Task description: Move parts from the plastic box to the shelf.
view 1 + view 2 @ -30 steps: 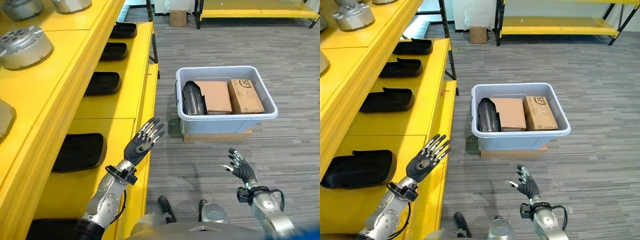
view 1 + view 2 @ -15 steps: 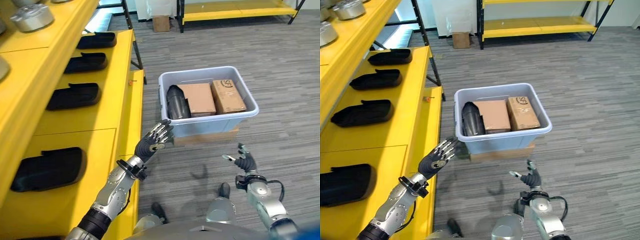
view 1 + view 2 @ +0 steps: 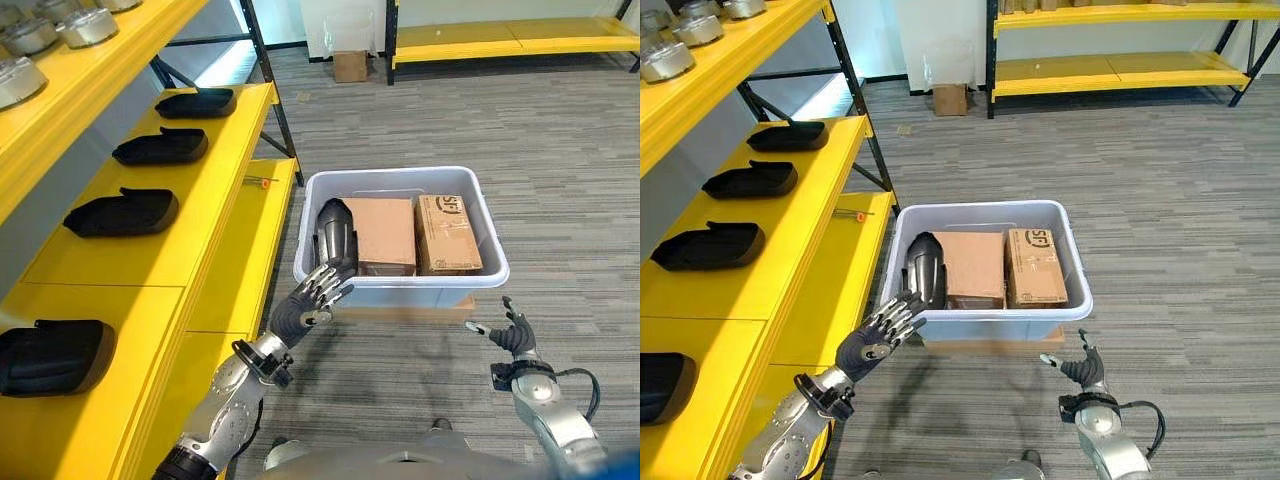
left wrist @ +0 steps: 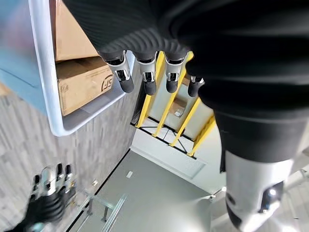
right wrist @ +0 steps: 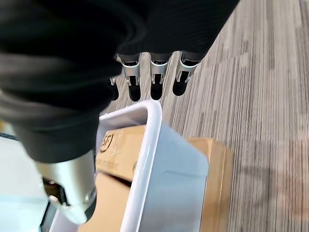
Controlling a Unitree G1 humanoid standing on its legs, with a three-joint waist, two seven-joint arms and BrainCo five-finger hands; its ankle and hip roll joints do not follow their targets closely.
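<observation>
A pale blue plastic box (image 3: 400, 287) stands on the floor on a flat cardboard base. Inside it a black curved part (image 3: 336, 237) leans at the left end, beside two brown cardboard boxes (image 3: 386, 234) (image 3: 447, 233). My left hand (image 3: 305, 303) is open with straight fingers, just short of the box's near left corner and holding nothing. My right hand (image 3: 510, 335) is open and empty, high above the floor in front of the box's right end. The yellow shelf (image 3: 150, 250) on the left carries several black parts (image 3: 122, 212) in a row.
An upper yellow shelf board (image 3: 70, 75) holds silver round metal parts (image 3: 88, 26). Another yellow rack (image 3: 500, 35) and a small cardboard box (image 3: 350, 65) stand at the back. Grey striped carpet (image 3: 560, 200) lies around the plastic box.
The camera has swung, so the whole scene shifted. My left hand has reached forward from beside the shelf edge to the box's near left corner. My right hand stays raised and open.
</observation>
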